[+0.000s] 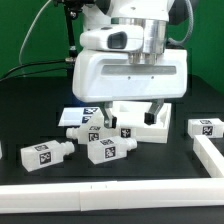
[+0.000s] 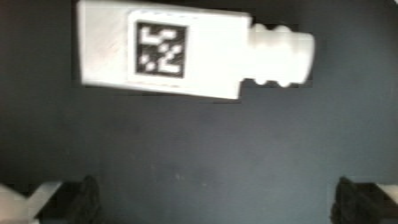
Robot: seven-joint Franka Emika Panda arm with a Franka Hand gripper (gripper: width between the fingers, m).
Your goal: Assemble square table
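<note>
Four legs (image 1: pixel 112 150) are seen lying on the black counter (image 1: pixel 30 100), three near the claw (image 1: pixel 130 118) and one well apart. The claw is held spread wide, nothing caught between its fingers (image 2: pixel 71 205). One tagged leg (image 2: pixel 178 55) lies on its side beyond the fingertips, untouched. The square plate (image 1: pixel 140 128) rests just beside the claw, partly hidden by it.
</note>
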